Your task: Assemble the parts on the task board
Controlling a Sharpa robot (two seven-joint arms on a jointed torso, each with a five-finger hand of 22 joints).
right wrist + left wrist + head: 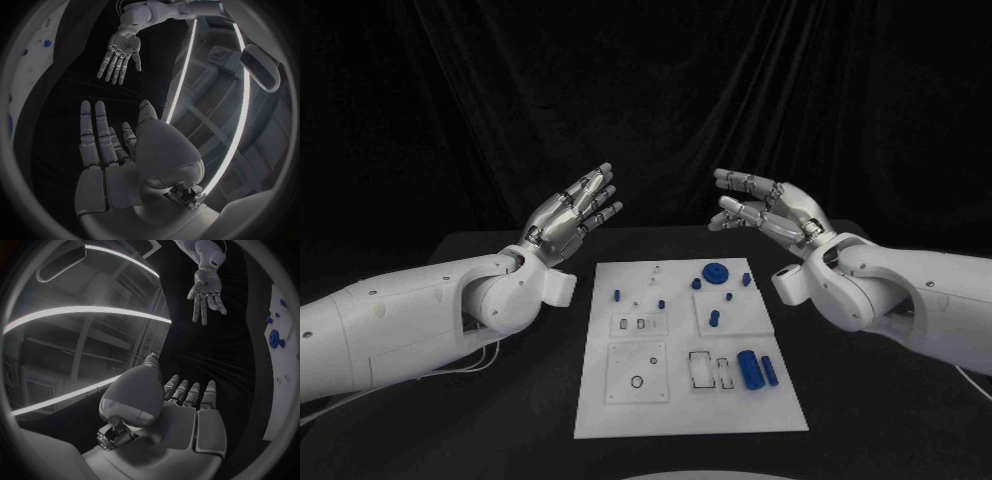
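Task board (687,395) lies on black table (473,420), dark curtain (646,90) behind; both hands' fingers spread, empty

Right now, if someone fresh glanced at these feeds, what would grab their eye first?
Probably the two silver many-fingered hands, left hand and right hand, raised above the far end of the black table with fingers spread, palms turned toward each other, holding nothing. Below them the flat white rectangular task board lies mid-table, with small blue plastic parts scattered mostly on its right half.
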